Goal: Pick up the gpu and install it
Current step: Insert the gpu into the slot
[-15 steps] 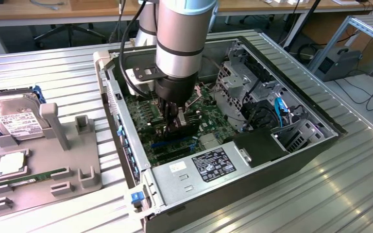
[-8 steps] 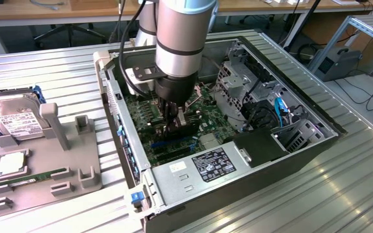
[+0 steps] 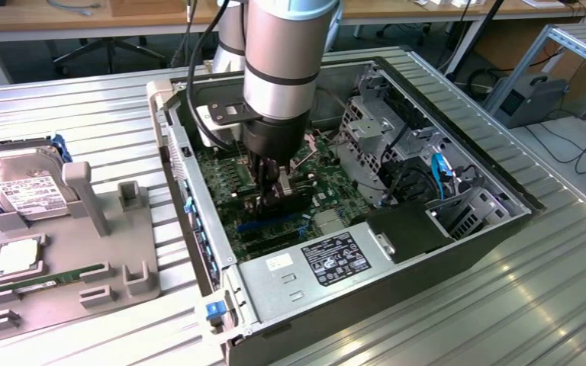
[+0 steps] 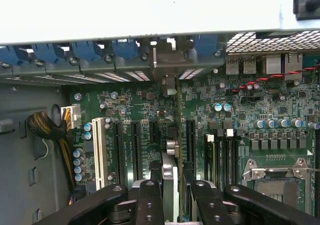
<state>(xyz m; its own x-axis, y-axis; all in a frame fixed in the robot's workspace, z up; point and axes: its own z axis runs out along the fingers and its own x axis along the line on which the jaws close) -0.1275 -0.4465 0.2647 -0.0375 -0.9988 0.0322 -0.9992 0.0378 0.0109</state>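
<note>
inside the open computer case (image 3: 456, 252), the gripper (image 3: 272, 200) is reaching down over the green motherboard (image 3: 323, 179), its fingers (image 4: 148, 200) clenching the gpu (image 4: 177, 150) on either side. the card is standing on edge, thin and upright, over the row of black expansion slots (image 4: 135, 145) beside the white slot (image 4: 98, 150). on the grey holder (image 3: 69, 259) at the exterior view's left, a hard drive (image 3: 24, 191) is resting.

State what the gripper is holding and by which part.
The gripper holds the gpu, a thin green-edged card seen edge-on, by its upper edge, upright over the green motherboard's black slots.
</note>
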